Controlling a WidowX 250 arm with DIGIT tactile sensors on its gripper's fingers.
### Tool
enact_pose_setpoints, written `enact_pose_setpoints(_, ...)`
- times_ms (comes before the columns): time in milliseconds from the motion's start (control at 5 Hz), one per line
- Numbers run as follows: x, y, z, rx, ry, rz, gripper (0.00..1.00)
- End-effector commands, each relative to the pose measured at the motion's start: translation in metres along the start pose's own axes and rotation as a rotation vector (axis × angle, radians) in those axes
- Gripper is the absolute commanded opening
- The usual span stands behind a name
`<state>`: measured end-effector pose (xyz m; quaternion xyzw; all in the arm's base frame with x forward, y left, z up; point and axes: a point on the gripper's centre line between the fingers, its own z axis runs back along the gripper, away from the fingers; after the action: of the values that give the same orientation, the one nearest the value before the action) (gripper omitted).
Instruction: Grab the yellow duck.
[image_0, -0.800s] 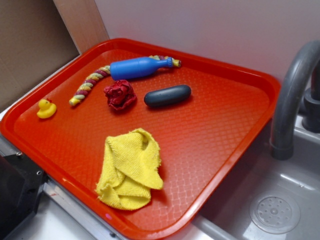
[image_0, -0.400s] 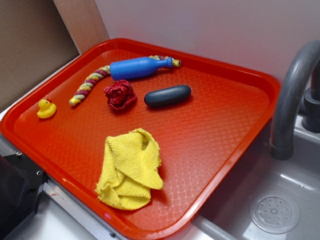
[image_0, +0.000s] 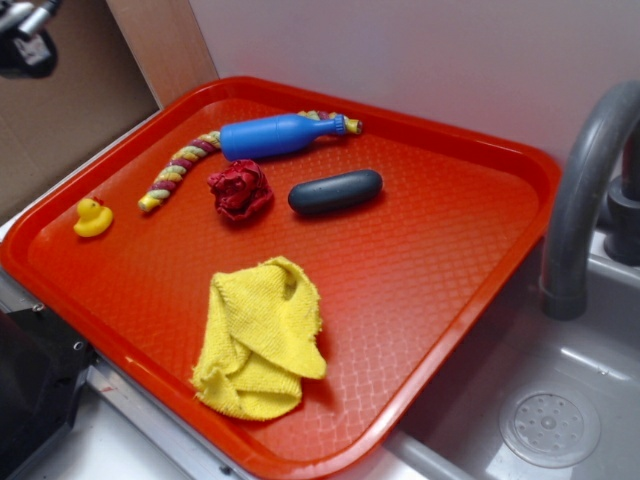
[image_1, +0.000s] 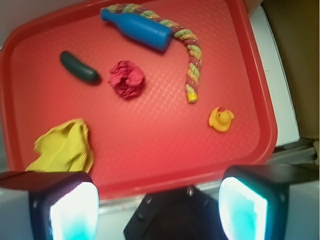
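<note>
**Operator:** Where are you in the job?

**Me:** At the approach. My gripper (image_1: 155, 205) is spread wide and holds nothing; in the wrist view its two pads sit at the lower corners with the tray between them. In the exterior view only a bit of my arm shows, in the top left corner, well above the tray.

**Operator:** And the duck?

**Me:** The duck (image_0: 92, 217) sits upright on the red tray (image_0: 470, 250), near the tray's left rim in the exterior view, on its own. The closest thing is the end of the braided rope (image_0: 180, 167), near it but not touching.

**Operator:** What does the next move need?

**Me:** I judge I must travel over the duck, centre it between my pads, then come down. It is small and glossy, so a poorly centred pinch could squirt it out.

**Operator:** What else is in the tray?

**Me:** A blue bottle (image_0: 275, 135) lying across the rope, a crumpled dark red wad (image_0: 240, 190), a dark oblong thing (image_0: 335, 192) and a yellow cloth (image_0: 262, 338) near the front rim.
</note>
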<state>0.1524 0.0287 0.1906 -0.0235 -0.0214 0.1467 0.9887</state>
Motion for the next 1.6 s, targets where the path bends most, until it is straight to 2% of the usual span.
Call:
enact_pose_setpoints(0, 0.032, 0.049, -0.048, 0.043, 0.012, 0.186, 1.0)
enact_pose_setpoints(400, 0.036, 0.074, -0.094, 0.016, 0.086, 0.22, 1.0)
enact_pose_setpoints(600, 0.033, 0.079, -0.113, 0.063, 0.098, 0.2, 1.0)
enact_pose_setpoints(1000, 0.032, 0.093, -0.153, 0.078, 0.158, 0.16, 1.0)
enact_pose_setpoints(1200, 0.031, 0.092, -0.167, 0.072, 0.171, 0.127, 1.0)
enact_pose_setpoints(1400, 0.027, 0.086, -0.168, 0.04, 0.182, 0.094, 1.0)
